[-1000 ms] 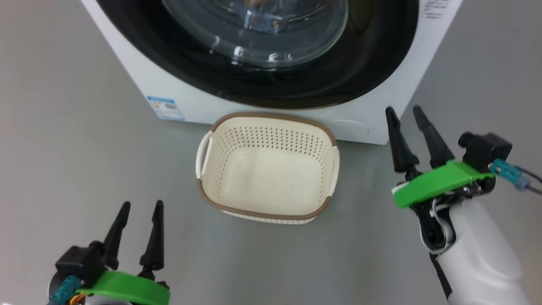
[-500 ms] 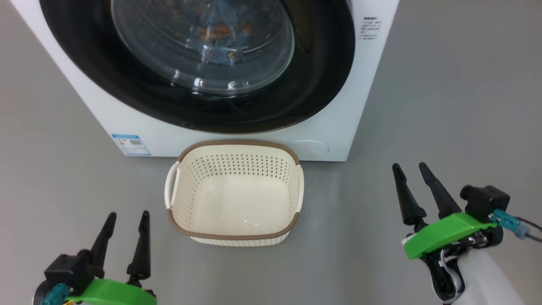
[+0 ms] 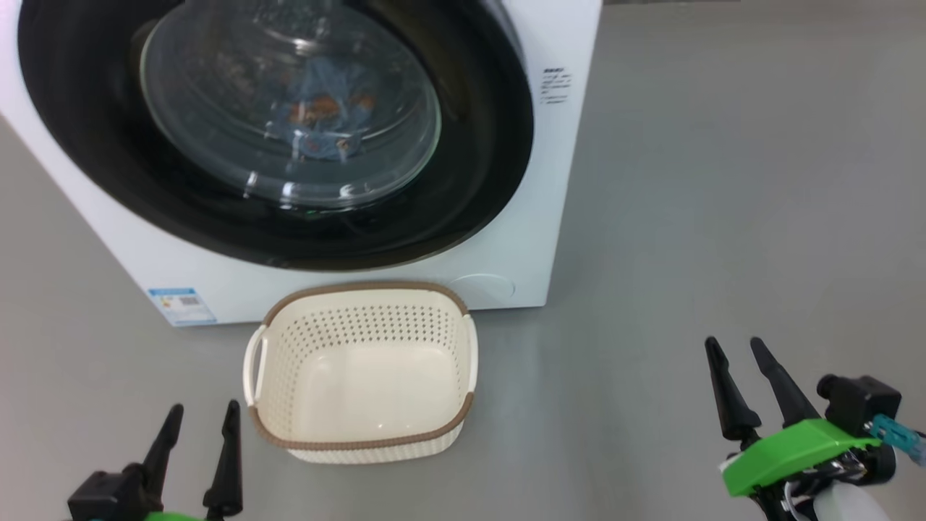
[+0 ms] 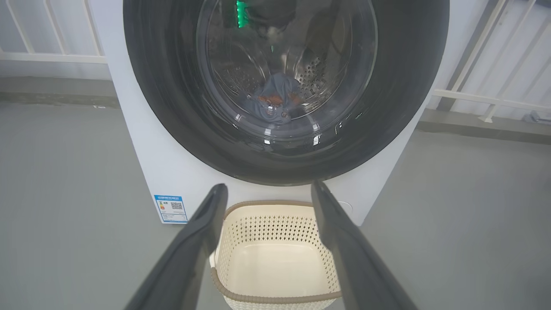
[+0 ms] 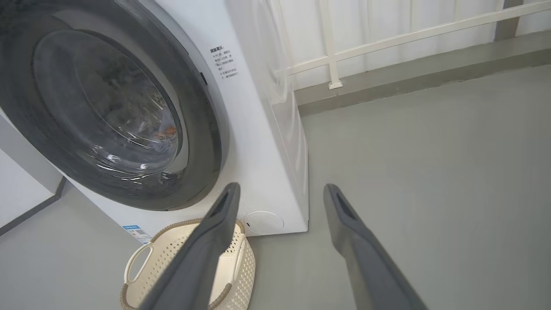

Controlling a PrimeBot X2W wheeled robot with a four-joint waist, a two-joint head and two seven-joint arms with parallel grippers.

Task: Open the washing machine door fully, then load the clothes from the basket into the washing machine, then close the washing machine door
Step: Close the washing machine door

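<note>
The washing machine point(image 3: 561, 181) stands at the upper left of the head view. Its door point(image 3: 477, 181), black-rimmed with a glass bowl, lies flush against the front. Through the glass I see the clothes point(image 3: 318, 116), blue fabric with orange-brown marks, lying in the drum point(image 4: 275, 101). The cream basket point(image 3: 362, 288) sits on the floor before the machine with nothing in it. My left gripper point(image 3: 204, 407) is open, near the basket's left front corner. My right gripper point(image 3: 733, 340) is open too, well to the right over bare floor. Each wrist view shows spread fingers, left point(image 4: 270, 186) and right point(image 5: 282, 186).
Grey floor stretches to the right of the machine. A white railing point(image 5: 387, 43) runs along the wall behind it point(image 4: 486, 101). A blue label sticker point(image 3: 181, 305) and a round cover point(image 3: 481, 287) mark the machine's lower front.
The head camera has moved: machine and basket sit lower and further left, with more of the door showing. The right gripper has drawn back from the machine's corner. Both grippers stay open.
</note>
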